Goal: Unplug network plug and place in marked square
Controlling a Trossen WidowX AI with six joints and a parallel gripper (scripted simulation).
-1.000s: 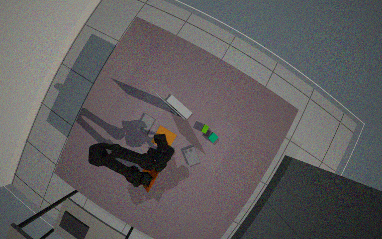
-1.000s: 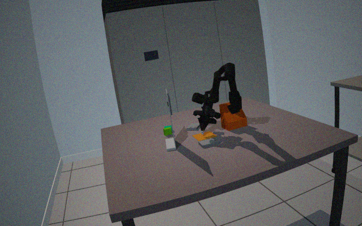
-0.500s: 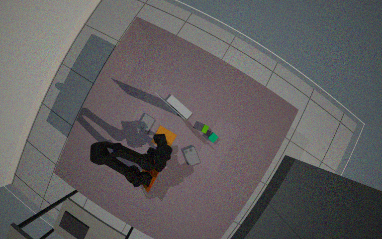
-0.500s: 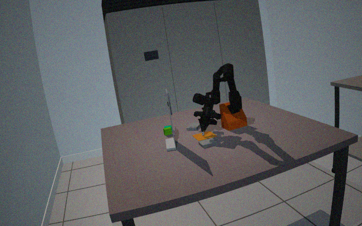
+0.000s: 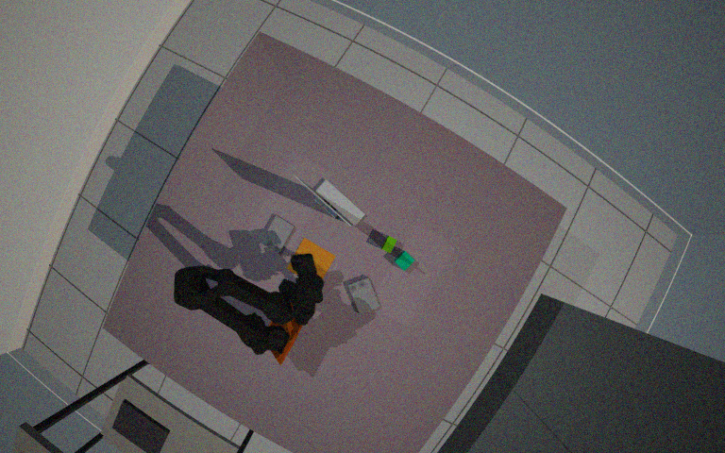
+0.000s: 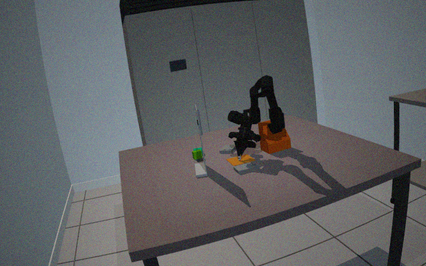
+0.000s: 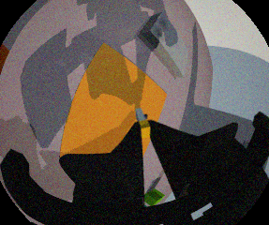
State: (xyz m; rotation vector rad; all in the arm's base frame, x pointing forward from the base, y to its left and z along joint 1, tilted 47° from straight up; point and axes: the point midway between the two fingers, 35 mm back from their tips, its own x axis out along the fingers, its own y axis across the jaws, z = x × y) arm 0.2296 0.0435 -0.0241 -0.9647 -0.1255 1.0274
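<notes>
My gripper (image 6: 239, 155) (image 7: 143, 126) is shut on the plug (image 6: 239, 158) (image 7: 141, 113), a small grey piece with a yellow part showing between the fingers in the wrist view. The plug points down over the orange marked square (image 5: 320, 255) (image 6: 232, 160) (image 7: 84, 124), very low over it; whether it touches the surface I cannot tell. My arm hides the gripper and plug in the top view. The thin upright panel (image 6: 199, 128) stands apart from the gripper, and its socket face is hard to make out.
A pale block (image 5: 341, 200) (image 6: 200, 169) lies at the panel's foot. Grey blocks (image 5: 280, 227) (image 5: 363, 294) lie on both sides of the square. A green block (image 5: 389, 243) (image 6: 197, 155) (image 7: 154, 197) and a teal block (image 5: 404, 260) lie beyond the panel's end.
</notes>
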